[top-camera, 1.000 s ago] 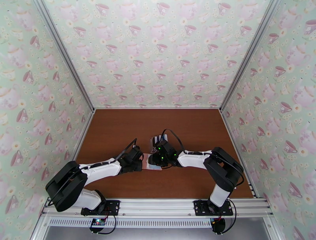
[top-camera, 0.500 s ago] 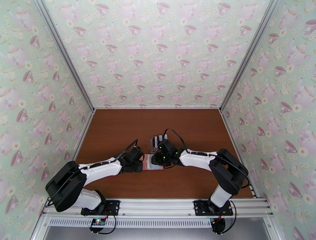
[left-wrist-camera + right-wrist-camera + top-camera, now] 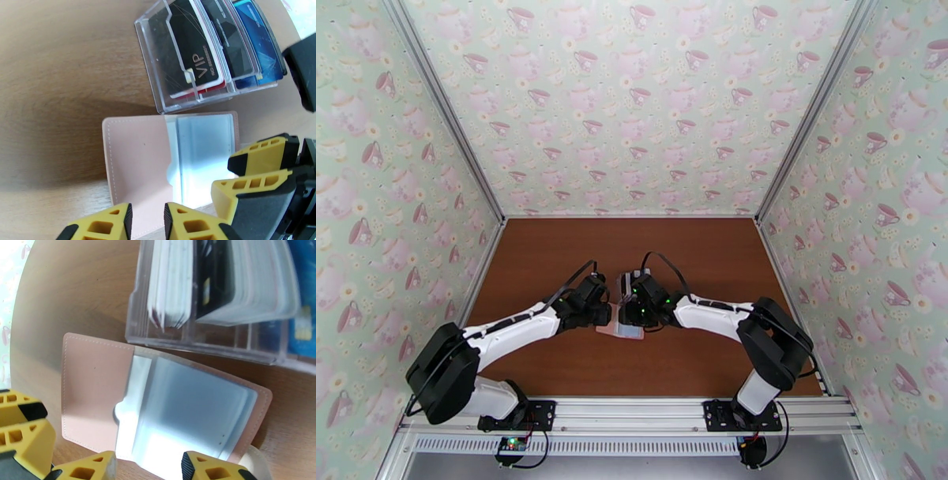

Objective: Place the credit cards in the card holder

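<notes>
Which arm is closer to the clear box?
Right: the right fingers are beside the pink wallet, near the clear box; the left fingers are at the wallet's edge farthest from it.

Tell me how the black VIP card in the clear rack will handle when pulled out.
The black VIP card looks thin and flat, so probably stiff with slight flex, and light. Its glossy face shows glare, so it may slip in a pinch. It leans in the clear rack close beside other cards, so pulling it could drag a neighbour.

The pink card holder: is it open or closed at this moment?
Open: the card holder lies unfolded on the table, its pale inner pockets facing up.
</notes>
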